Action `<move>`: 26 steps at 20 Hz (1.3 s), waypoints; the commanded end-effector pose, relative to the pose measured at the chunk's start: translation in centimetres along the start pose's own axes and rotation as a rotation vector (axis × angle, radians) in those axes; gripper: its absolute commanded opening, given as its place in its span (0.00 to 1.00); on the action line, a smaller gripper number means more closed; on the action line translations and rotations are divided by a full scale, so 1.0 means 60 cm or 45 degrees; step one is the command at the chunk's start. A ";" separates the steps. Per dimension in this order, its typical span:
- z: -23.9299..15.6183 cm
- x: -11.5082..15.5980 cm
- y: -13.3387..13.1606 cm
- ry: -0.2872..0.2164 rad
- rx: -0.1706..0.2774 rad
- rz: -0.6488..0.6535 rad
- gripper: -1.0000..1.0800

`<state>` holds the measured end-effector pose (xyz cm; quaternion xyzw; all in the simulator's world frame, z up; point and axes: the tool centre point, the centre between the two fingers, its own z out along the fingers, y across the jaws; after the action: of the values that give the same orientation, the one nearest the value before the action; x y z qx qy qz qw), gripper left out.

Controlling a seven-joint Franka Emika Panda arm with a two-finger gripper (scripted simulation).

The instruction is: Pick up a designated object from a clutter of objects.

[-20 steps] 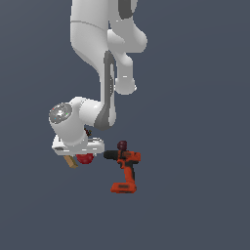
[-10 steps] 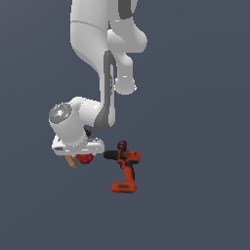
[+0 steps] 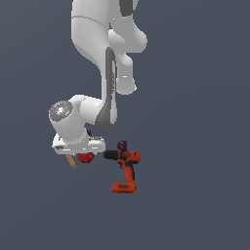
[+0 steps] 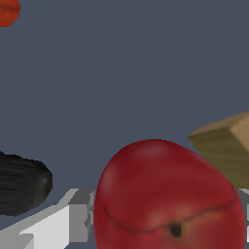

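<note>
Exterior view: the white arm [image 3: 105, 58] reaches down to the grey floor [image 3: 195, 146], its wrist bent low on the exterior view's left. The gripper [image 3: 84, 155] sits right over the red apple [image 3: 86, 157], which shows only partly beneath the hand. A tan block [image 3: 72, 161] pokes out just beside the apple, on its left in this view. To the apple's right lies the orange-and-black drill [image 3: 126, 168], its black nose pointing toward the apple and ending just beside it, its handle and base stretching toward the lower edge of the picture. A small maroon bit [image 3: 122, 144] rests against the top of the drill body. No container appears here; everything lies on the bare floor.

Wrist view: the apple [image 4: 165, 194] fills the near part of the picture, glossy red with a dark stem pit. A pale grey finger [image 4: 53, 226] lies close along one side of it; the other side is cut off at the picture's edge, so whether the jaws are pressing on the apple or merely standing around it cannot be told. The block [image 4: 226, 146] sits just beside the apple. The drill's black nose [image 4: 22, 185] lies near the other side, and an orange scrap of the drill [image 4: 7, 12] shows in a far corner.
</note>
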<state>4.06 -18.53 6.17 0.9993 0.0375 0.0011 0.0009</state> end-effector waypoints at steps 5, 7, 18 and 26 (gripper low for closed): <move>-0.063 0.010 -0.033 0.004 -0.001 -0.001 0.00; -0.091 0.013 -0.049 0.003 -0.001 -0.001 0.00; -0.286 0.039 -0.154 0.000 -0.002 -0.002 0.00; -0.413 0.060 -0.223 -0.002 -0.001 -0.003 0.00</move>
<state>6.47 -5.58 29.53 0.9992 0.0389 0.0000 0.0012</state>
